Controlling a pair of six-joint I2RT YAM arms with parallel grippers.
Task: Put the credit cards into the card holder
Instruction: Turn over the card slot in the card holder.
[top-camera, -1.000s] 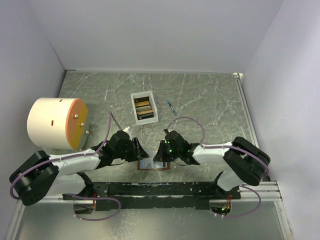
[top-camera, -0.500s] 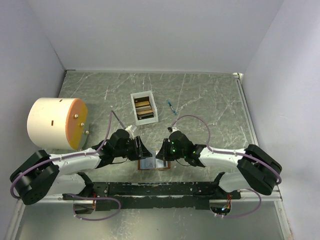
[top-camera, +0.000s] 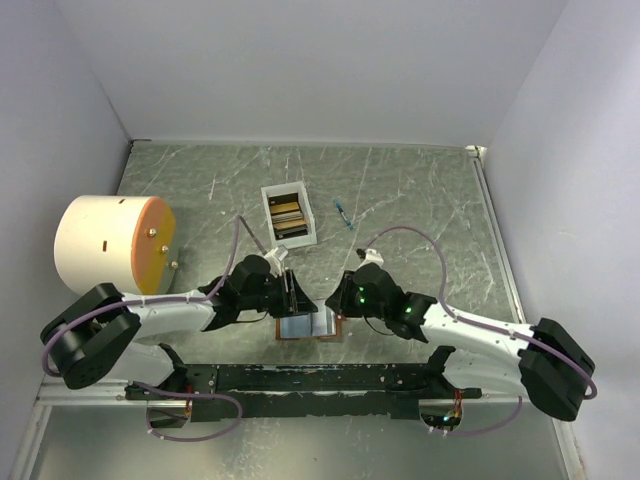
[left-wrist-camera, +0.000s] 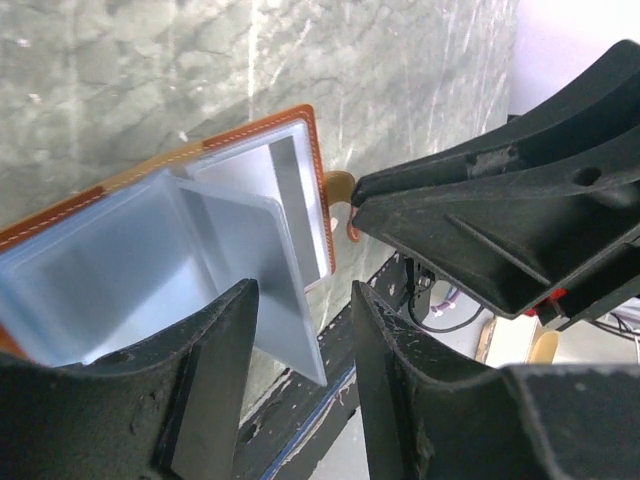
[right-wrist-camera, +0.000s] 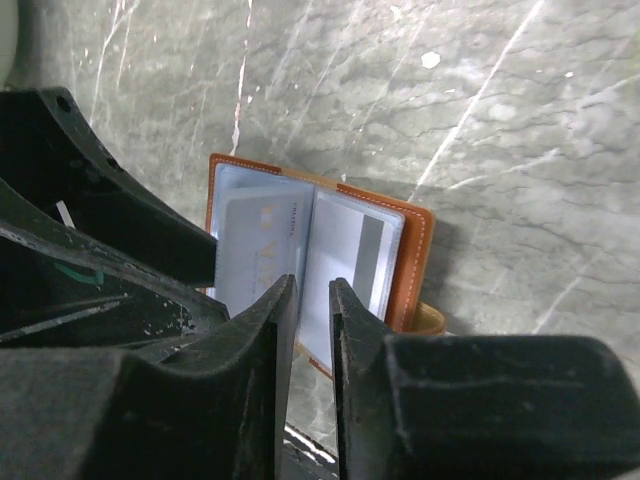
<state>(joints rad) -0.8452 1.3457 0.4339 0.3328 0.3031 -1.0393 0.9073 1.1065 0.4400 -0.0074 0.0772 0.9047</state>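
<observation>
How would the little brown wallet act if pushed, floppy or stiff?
Probably floppy: the card holder lies open, and one thin pale leaf stands up from it. Likely light, so a push may slide it across the smooth table.

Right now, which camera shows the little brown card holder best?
The right wrist view: the card holder lies open, pockets and a pale card facing the camera. The left wrist view sees it slantwise, cut off at the edge; the top view shows it tiny.
</observation>
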